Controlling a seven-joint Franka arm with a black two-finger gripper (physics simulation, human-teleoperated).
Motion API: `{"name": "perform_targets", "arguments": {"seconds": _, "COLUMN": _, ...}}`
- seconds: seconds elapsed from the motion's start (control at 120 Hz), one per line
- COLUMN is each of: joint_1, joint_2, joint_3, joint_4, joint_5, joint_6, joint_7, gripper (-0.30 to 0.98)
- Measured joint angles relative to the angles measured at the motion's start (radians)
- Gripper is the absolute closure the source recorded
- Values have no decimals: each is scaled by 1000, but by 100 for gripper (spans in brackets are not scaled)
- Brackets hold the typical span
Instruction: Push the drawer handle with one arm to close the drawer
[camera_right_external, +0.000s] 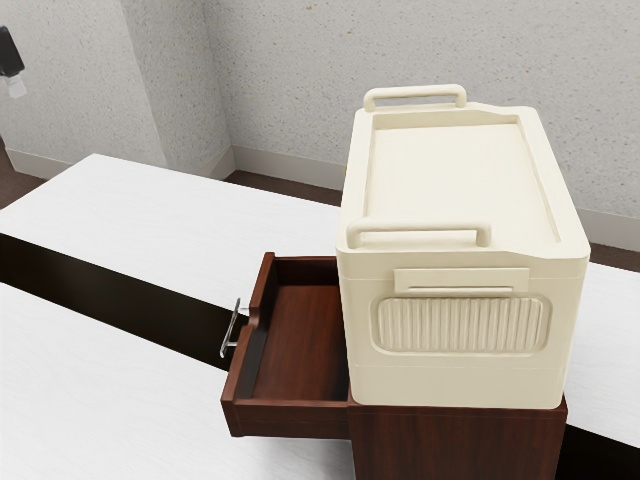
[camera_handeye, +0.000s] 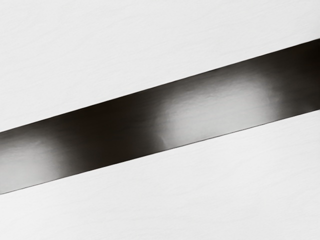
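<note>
At the exterior view's upper left edge, part of my black gripper (camera_right_external: 12, 62) is in sight, high above the table and well away from the drawer. The dark red-brown drawer (camera_right_external: 300, 345) stands pulled out of its cabinet (camera_right_external: 455, 440) toward the exterior view's left, with nothing seen inside it. A thin silver handle (camera_right_external: 231, 328) sits on the drawer's outer front face, and my gripper does not touch it. Whether the gripper is open or shut cannot be made out.
A cream box (camera_right_external: 455, 335) with two raised handles rests on top of the cabinet. White tabletops (camera_right_external: 170, 225) lie on both sides of a long dark gap (camera_right_external: 110, 295). Below my hand, the wrist view has a white surface (camera_handeye: 100, 55) crossed by a dark, partly shiny strip (camera_handeye: 112, 135).
</note>
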Motion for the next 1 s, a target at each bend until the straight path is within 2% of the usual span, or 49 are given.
{"name": "perform_targets", "arguments": {"seconds": 0.167, "joint_1": 4, "joint_2": 2, "joint_3": 0, "joint_4": 0, "joint_5": 1, "joint_6": 2, "joint_7": 2, "gripper": 5}}
{"name": "perform_targets", "arguments": {"seconds": 0.342, "joint_1": -16, "joint_2": 1, "joint_3": 0, "joint_4": 5, "joint_5": 14, "joint_6": 5, "joint_7": 18, "gripper": 47}}
{"name": "perform_targets", "arguments": {"seconds": 0.483, "joint_1": -91, "joint_2": -10, "joint_3": -2, "joint_4": -28, "joint_5": 24, "joint_6": 6, "joint_7": 32, "gripper": 65}}
{"name": "perform_targets", "arguments": {"seconds": 0.617, "joint_1": -141, "joint_2": -101, "joint_3": -54, "joint_4": -180, "joint_5": 39, "joint_6": 10, "joint_7": 44, "gripper": 72}}
{"name": "perform_targets", "arguments": {"seconds": 0.683, "joint_1": -130, "joint_2": -160, "joint_3": -80, "joint_4": -279, "joint_5": 53, "joint_6": 24, "joint_7": 49, "gripper": 74}}
{"name": "perform_targets", "arguments": {"seconds": 0.808, "joint_1": -64, "joint_2": -248, "joint_3": -207, "joint_4": -479, "joint_5": 78, "joint_6": 73, "joint_7": 57, "gripper": 77}}
{"name": "perform_targets", "arguments": {"seconds": 1.0, "joint_1": -64, "joint_2": -280, "joint_3": -261, "joint_4": -723, "joint_5": 109, "joint_6": 186, "joint_7": 68, "gripper": 78}}
